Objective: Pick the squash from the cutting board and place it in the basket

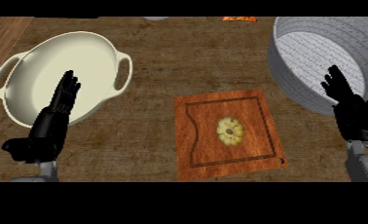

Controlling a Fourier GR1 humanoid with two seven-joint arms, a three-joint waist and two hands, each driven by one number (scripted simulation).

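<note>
One squash (pixel 230 131) on one cutting board (pixel 205 142); one basket (pixel 305 79)

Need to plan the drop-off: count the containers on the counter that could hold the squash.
2. A cream two-handled dish sits at the left, partly behind the left hand; a grey basket sits at the right, partly cut off by the view's edge.

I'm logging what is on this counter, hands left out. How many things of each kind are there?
Squash: 1
Wooden cutting board: 1
Grey basket: 1
Cream two-handled dish: 1
Cut-off things at the far edge, one orange, one pale, kind unclear: 2
Total: 6
</note>
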